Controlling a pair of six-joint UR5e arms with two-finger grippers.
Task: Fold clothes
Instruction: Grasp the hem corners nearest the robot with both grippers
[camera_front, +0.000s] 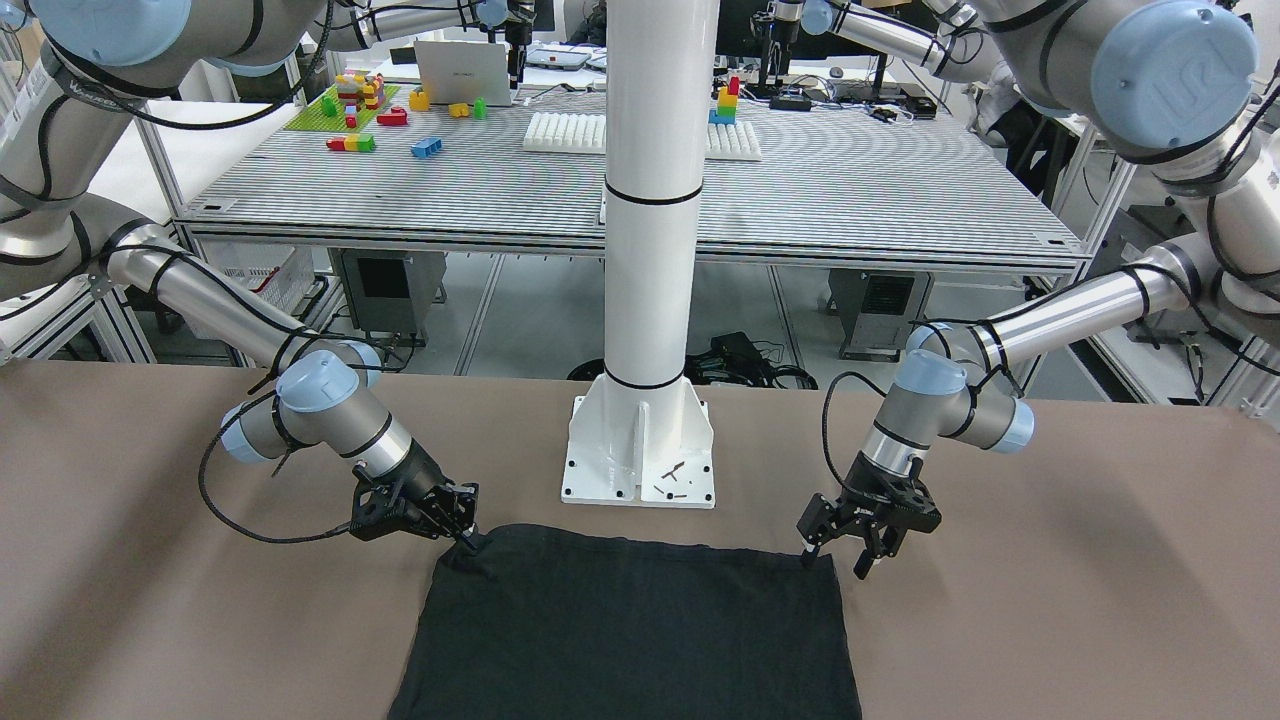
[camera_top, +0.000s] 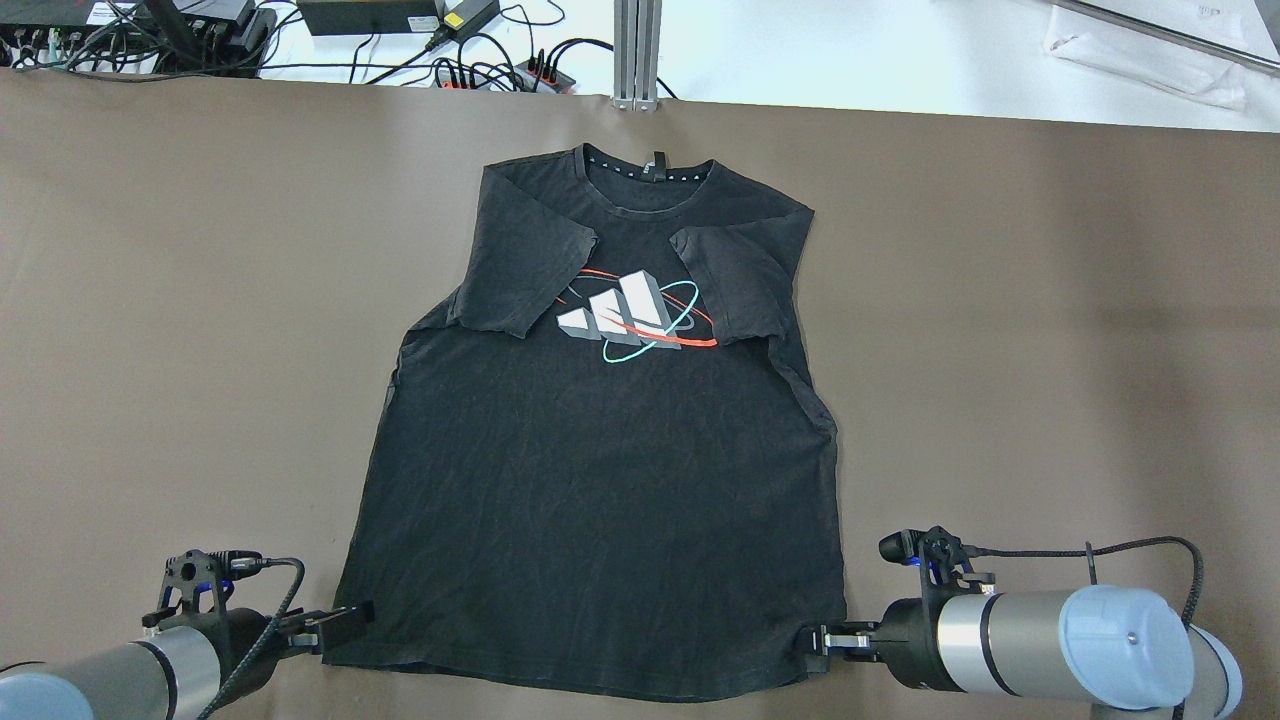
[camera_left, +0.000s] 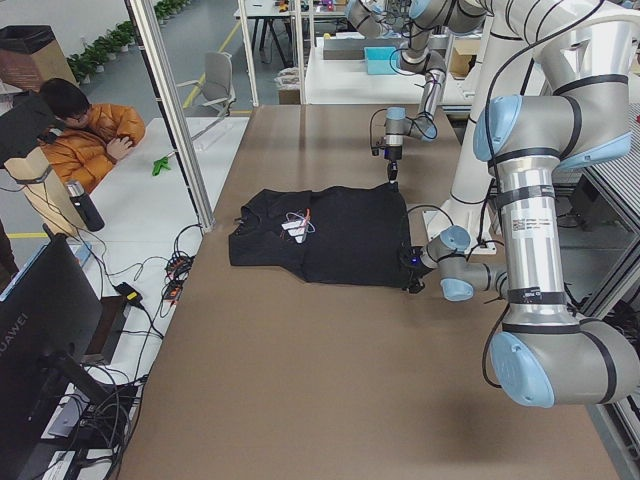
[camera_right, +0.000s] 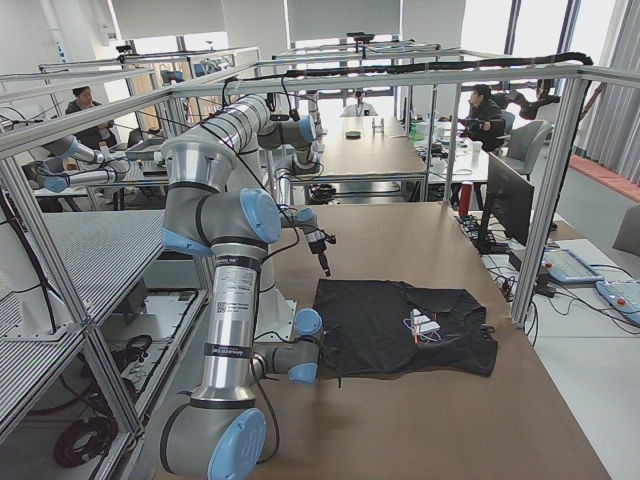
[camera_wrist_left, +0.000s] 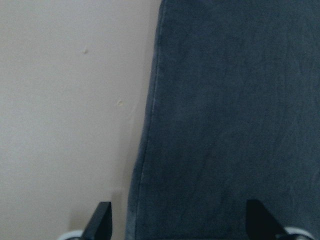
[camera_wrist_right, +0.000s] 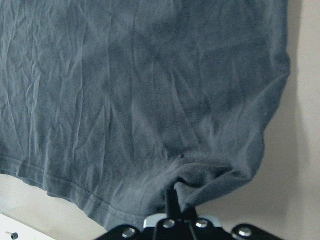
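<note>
Front view: black fabric T-shirt (camera_front: 630, 620) flat on brown table cover (camera_front: 1050, 600); right gripper (camera_front: 465, 540) clamped on one hem corner, left gripper (camera_front: 835, 560) wide open at the other, empty, likely staging a hem-up fold. Overhead adds tucked sleeves (camera_top: 520, 270), chest print (camera_top: 630, 315). Right wrist: fabric bunched between fingers (camera_wrist_right: 171, 202). Left wrist: fingertips (camera_wrist_left: 102, 220) straddle T-shirt edge.

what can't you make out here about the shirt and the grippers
1. Front-facing view: the shirt runs off the bottom edge, so its neck end is unseen.
2. Overhead view: the neck label is too small to read.
3. Left wrist view: of the left gripper only two tips show at the bottom edge; contact with the table is unclear.
4. Right wrist view: bunched cloth hides the tips of the right gripper.
</note>
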